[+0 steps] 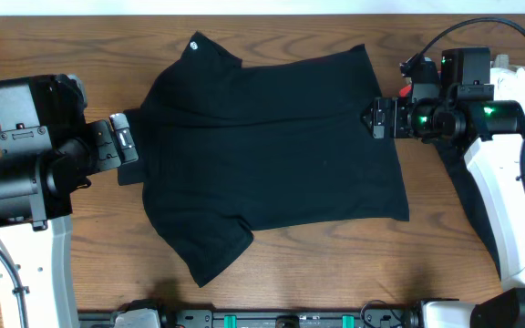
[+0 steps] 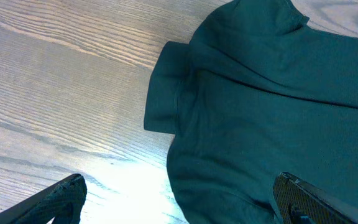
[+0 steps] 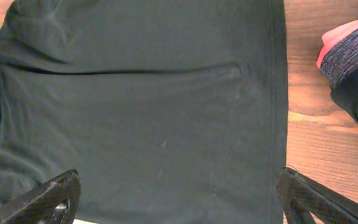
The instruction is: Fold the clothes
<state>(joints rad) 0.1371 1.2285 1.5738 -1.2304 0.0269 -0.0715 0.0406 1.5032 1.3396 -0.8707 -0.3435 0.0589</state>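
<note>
Lying lengthwise across the desk (image 1: pixel 80 46), the black T-shirt (image 1: pixel 272 155) sits between the released left end effector (image 1: pixel 124 138) at its collar (image 2: pixel 163 93) and the released right end effector (image 1: pixel 378 118) at its hem (image 3: pixel 278 93).

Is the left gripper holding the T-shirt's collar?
No, the left gripper stands wide open, and the collar lies free on the table ahead of it.

Brown wood-grain table (image 1: pixel 335 264); bright glare patch in left wrist view.
</note>
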